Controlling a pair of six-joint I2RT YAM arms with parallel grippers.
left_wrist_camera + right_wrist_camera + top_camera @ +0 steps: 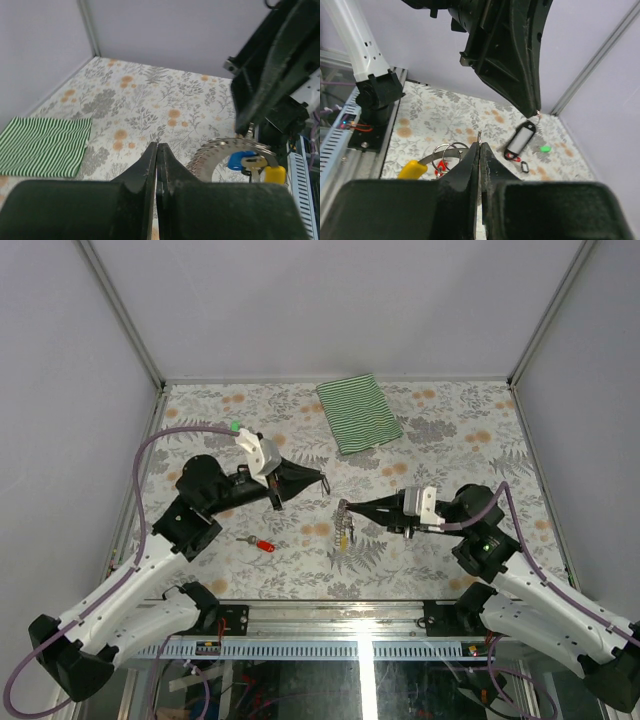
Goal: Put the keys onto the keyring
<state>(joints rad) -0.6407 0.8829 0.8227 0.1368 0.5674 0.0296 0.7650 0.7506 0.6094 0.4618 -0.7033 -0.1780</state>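
A small silvery key with a red oblong plastic tag (pixel 262 543) lies loose on the floral-patterned bench (pixel 450 440), near the left arm, within easy reach for a later pick.

Just right of it, the left fingers (pixel 319 482) are clenched on the top of a key with a black oblong plastic tag (pixel 520 140), which dangles free below their tip. Whether they pinch the blade or its little ring I cannot tell. Raised like this, it faces the partner arm, ready for threading.

Next comes the thin silvery metal keyring (pixel 344 515), held off the bench, with a blue-tagged key (pixel 240 160) and a yellow-tagged key (pixel 275 174) hanging from it. The right fingers (pixel 349 505) are squeezed tight on its wire. They steady the loop near the black-tagged key but apart from it, so I judge that joining is not yet begun.

A green-striped folded cloth (pixel 358 413) lies towards the far edge, out of the way.
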